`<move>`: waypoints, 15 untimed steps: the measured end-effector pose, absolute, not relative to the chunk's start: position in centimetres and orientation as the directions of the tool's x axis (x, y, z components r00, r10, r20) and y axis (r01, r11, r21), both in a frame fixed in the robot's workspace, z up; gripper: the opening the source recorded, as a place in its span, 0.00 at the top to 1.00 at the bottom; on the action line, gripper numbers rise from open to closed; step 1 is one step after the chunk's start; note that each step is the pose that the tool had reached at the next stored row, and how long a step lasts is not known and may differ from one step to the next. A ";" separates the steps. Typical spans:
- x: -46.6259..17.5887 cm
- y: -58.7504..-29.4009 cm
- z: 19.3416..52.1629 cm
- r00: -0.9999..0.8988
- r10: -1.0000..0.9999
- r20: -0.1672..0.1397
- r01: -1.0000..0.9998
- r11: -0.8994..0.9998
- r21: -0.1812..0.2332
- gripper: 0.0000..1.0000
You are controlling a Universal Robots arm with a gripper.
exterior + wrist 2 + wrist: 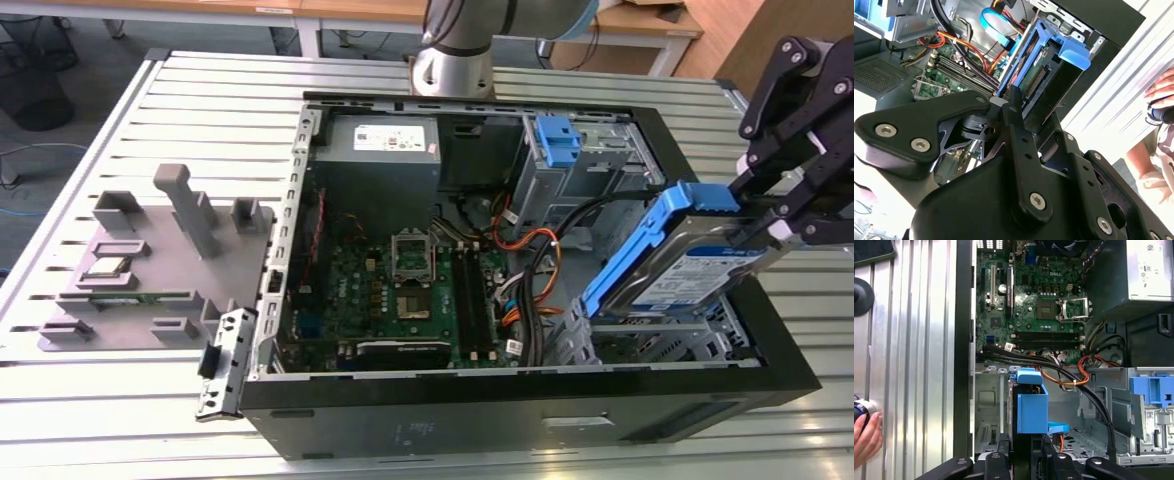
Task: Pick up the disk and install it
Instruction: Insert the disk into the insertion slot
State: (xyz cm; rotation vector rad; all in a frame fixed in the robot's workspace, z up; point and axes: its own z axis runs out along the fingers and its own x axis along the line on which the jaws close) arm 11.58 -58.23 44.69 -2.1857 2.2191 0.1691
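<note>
Silver disk: hanging tilted, right of frame; likely handling stiff, weighty, shock-sensitive.
Fingers: clamping its connector end.

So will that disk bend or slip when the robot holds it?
Probably won't bend: the disk looks like a stiff metal block, straight though held tilted by one end. Likely heavy for its size. Its blue plastic rails look smooth, so it might slip in the hand.

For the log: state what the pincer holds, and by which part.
The pincer is shut on the disk, gripping it at its raised upper end.
</note>
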 end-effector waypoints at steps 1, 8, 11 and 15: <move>11.6 -58.2 44.6 -0.018 -0.996 -0.092 -0.998 0.012 0.062 0.65; 11.6 -58.2 44.3 -0.018 -0.996 -0.092 -0.998 0.012 0.062 0.65; 11.6 -58.2 44.1 -0.018 -0.996 -0.092 -0.998 0.012 0.062 0.65; 11.6 -58.2 43.9 -0.018 -0.996 -0.092 -0.998 0.012 0.062 0.65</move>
